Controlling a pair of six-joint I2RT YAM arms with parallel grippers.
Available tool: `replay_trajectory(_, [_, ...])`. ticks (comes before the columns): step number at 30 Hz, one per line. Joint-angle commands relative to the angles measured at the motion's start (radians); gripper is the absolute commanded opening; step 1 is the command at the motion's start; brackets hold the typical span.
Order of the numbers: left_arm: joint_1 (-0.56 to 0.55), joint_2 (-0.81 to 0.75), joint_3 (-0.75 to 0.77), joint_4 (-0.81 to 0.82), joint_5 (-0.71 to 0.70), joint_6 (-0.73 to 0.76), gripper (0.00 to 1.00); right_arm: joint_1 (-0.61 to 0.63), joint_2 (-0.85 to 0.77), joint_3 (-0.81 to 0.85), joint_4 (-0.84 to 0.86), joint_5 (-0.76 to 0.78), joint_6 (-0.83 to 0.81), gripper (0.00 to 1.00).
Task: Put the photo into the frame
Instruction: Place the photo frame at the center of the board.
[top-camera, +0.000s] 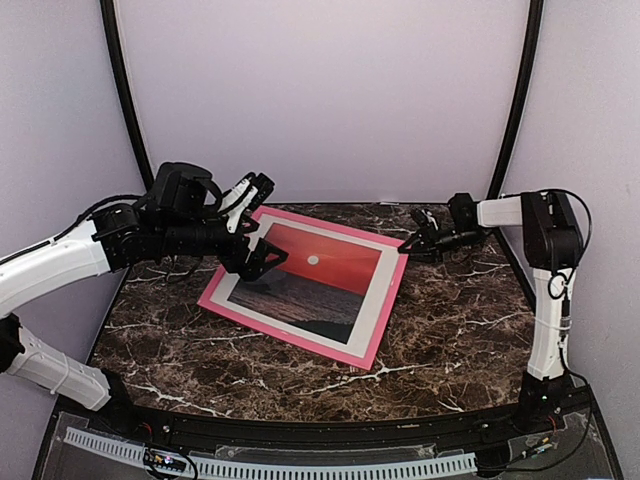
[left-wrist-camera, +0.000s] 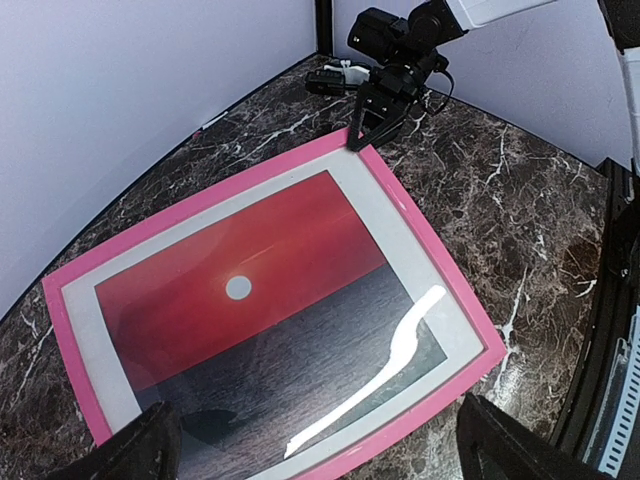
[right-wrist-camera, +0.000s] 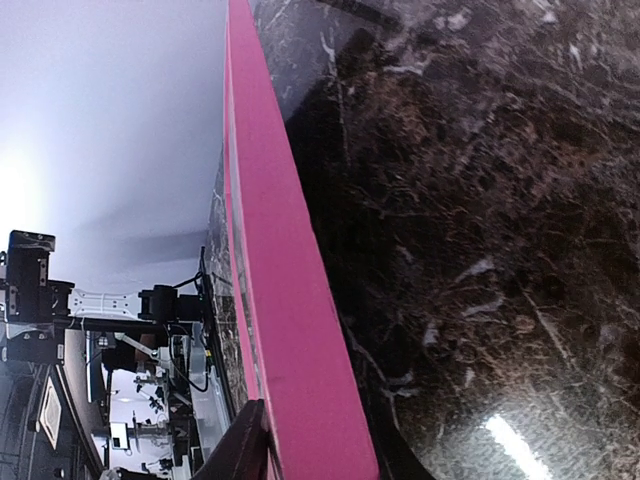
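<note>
Nothing to read here: no words, labels, brands or numbers on the photo (left-wrist-camera: 250, 330), the frame (right-wrist-camera: 290, 300), or anywhere around them.

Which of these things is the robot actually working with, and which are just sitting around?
Part of the job:
- photo, lying within the frame
- pink frame
- left tool, open above the photo
- right tool, at the frame's right corner

Just there:
- marble table
- pale lavender walls

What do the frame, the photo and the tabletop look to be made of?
The frame: matte pink-painted face; core material unclear. The photo: glossy print or glazing, given the white glare streak. The tabletop: polished dark marble or marble-look laminate, white veins, bright reflections.
</note>
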Motion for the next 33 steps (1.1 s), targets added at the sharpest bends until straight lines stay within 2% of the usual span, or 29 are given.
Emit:
replay_trajectory(1, [0.007, -0.023, -0.033, 0.024, 0.000, -0.026, 0.99, -0.014, 0.036, -0.008, 0.098, 0.048, -0.004, 0.30])
replay_trajectory(11, [0.007, -0.007, -0.090, 0.048, -0.089, -0.060, 0.99, -0.046, 0.077, -0.033, 0.150, 0.096, 0.056, 0.41])
replay_trajectory(23, [0.027, 0.094, -0.113, 0.095, -0.194, -0.164, 0.99, -0.069, -0.024, -0.090, 0.140, 0.360, 0.104, 0.54])
replay_trajectory(28, [0.123, 0.126, -0.119, 0.114, -0.167, -0.214, 0.99, -0.068, -0.107, -0.131, 0.115, 0.535, 0.110, 0.58])
replay_trajectory(33, [0.261, 0.171, -0.140, 0.145, -0.067, -0.284, 0.99, -0.036, -0.210, -0.236, 0.151, 0.598, 0.125, 0.61])
